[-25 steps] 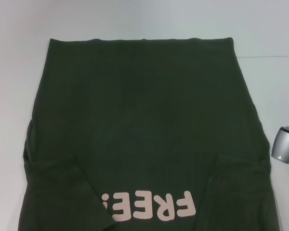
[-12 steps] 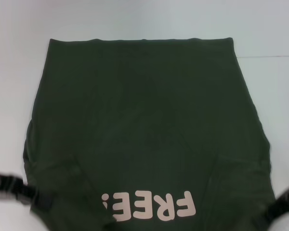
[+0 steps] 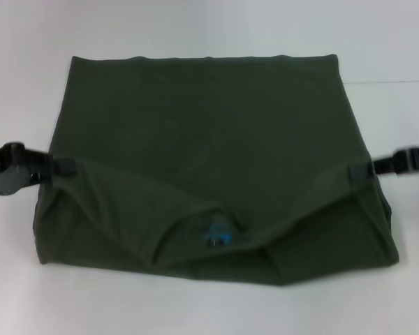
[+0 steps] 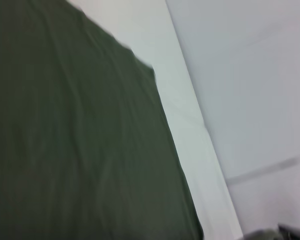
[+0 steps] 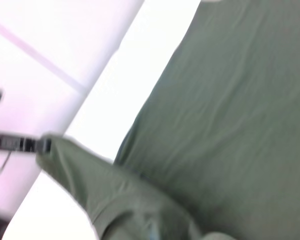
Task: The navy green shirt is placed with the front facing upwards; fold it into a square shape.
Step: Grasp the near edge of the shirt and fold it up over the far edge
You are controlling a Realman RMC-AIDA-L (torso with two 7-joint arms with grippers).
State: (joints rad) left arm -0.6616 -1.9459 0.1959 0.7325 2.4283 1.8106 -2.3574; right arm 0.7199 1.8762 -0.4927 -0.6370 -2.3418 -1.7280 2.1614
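The navy green shirt (image 3: 202,132) lies on the white table, and its near end with the collar and blue neck label (image 3: 216,234) is raised and turned over toward the far hem. My left gripper (image 3: 61,167) is shut on the shirt's left corner of that lifted fold. On the opposite side, my right gripper (image 3: 359,170) is shut on the right corner. Between the two the fabric sags, so the collar hangs lowest. The chest lettering is hidden under the fold. The left wrist view holds flat shirt cloth (image 4: 75,130) and white table. The right wrist view shows the lifted fold (image 5: 105,185).
The white table (image 3: 195,307) extends around the shirt on all sides. A faint seam line (image 3: 391,82) runs across the table at the far right.
Both grippers came in from the near corners, took hold of the shirt's shoulder end and carried it up and away from me. The lettering is now covered and the collar label shows.
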